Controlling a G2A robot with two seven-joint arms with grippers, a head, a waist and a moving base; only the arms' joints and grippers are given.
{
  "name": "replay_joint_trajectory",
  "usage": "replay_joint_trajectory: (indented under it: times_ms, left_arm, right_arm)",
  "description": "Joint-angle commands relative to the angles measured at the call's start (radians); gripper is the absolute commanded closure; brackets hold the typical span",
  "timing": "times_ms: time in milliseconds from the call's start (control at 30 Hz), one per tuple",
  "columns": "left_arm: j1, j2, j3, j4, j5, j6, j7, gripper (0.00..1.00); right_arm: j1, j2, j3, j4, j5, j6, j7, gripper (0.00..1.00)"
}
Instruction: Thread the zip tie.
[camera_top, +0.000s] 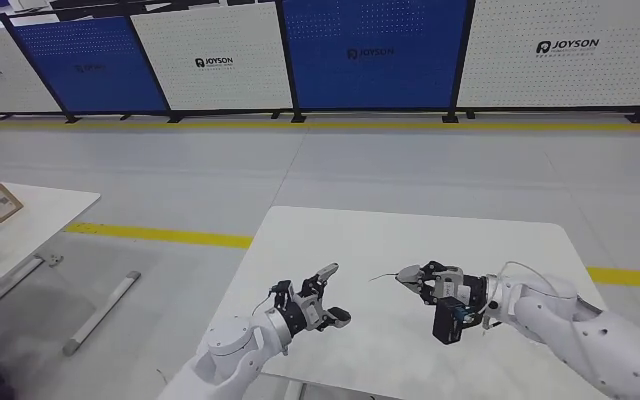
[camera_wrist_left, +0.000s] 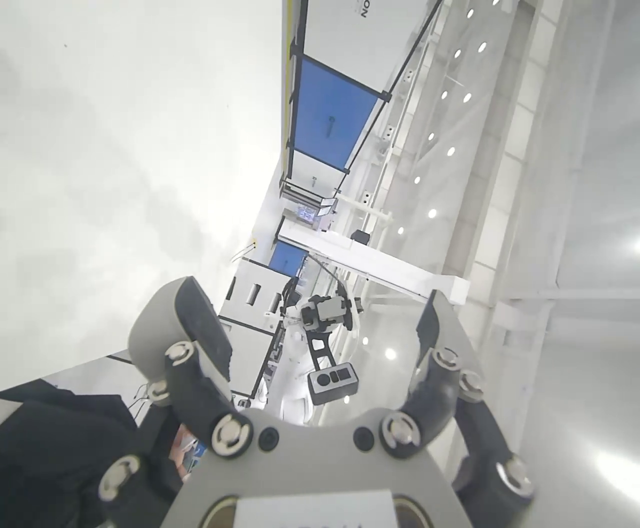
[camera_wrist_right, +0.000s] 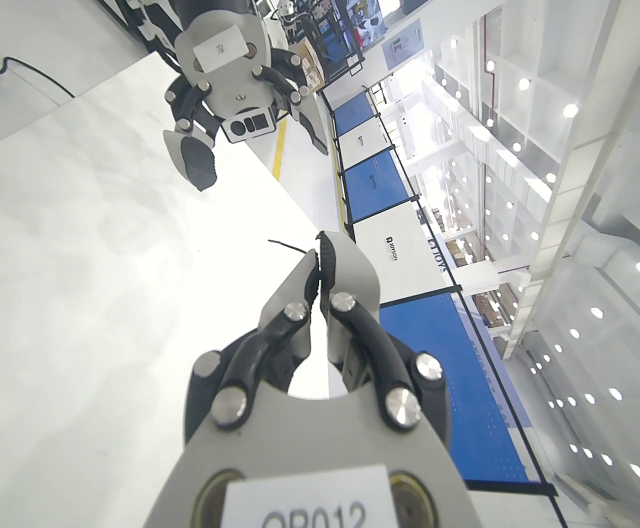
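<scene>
Zip tie (camera_wrist_right: 286, 245), thin, light, springy, probably slippery, sits pinched in the closed right gripper (camera_wrist_right: 318, 256) above the table (camera_top: 400, 230), tail toward the wide-open, empty left gripper (camera_top: 335, 292); grab near the tip.

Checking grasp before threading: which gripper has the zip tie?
The right gripper, shut on the zip tie, whose thin end sticks out past its fingertips. The left gripper is open and holds nothing.
</scene>
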Motion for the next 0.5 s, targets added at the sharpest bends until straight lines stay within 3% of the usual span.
replay_joint_trajectory:
  times_ms: [0,100,233,367,467]
  left_arm:
    - [-0.003,-0.001,0.001,0.001,-0.002,-0.007,0.014,0.0]
    - [-0.016,-0.008,0.017,-0.01,-0.031,-0.011,0.058,0.0]
    - [-0.047,-0.018,0.048,-0.026,-0.1,0.0,0.128,0.0]
    - [-0.083,-0.027,0.081,-0.032,-0.138,0.0,0.251,0.0]
    - [-0.083,-0.027,0.081,-0.032,-0.138,0.0,0.251,0.0]
  right_arm:
    - [-0.002,0.0,0.001,-0.001,0.0,0.002,0.003,1.0]
    - [-0.009,-0.006,0.008,-0.024,0.0,-0.01,0.037,1.0]
    - [0.01,-0.024,0.0,-0.063,0.0,-0.048,0.176,1.0]
    - [0.01,-0.034,0.0,-0.067,0.0,-0.049,0.204,1.0]
    - [0.01,-0.034,0.0,-0.067,0.0,-0.049,0.204,1.0]
